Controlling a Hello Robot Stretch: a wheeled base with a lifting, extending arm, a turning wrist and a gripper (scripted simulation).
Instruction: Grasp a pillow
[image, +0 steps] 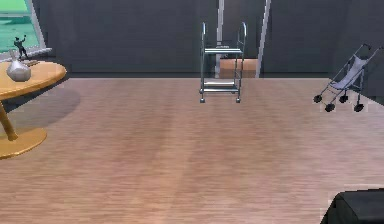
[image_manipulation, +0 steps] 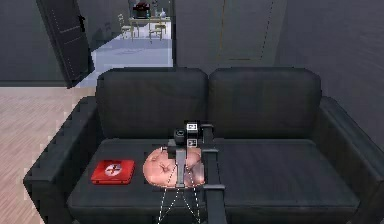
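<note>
On the sofa in the arm side view, we see the pillow, a pinkish, rounded lump lying on the seat near the seam between the two seat cushions, a little toward the picture's left. The arm rises as a dark bar from the bottom edge, and the gripper stands at its far end with its thin fingers drawn across the pillow. We cannot tell whether it is over the pillow or touching it. Since the pillow lies on the seat right behind the fingers, we cannot tell the fingers' state nor whether the gripper holds anything. A flat red box lies on the left seat cushion, just beside the pillow and apart from it. Behind the sofa's left end a dark door stands swung back from a doorway, and through it we make out a far table with chairs in a brighter room. In the forward view a wood floor runs to dark walls. A round wooden table at the left edge bears a silvery vessel and a small dark statuette. A metal cart stands at the far wall near the middle, and a stroller stands well apart at the right.
</note>
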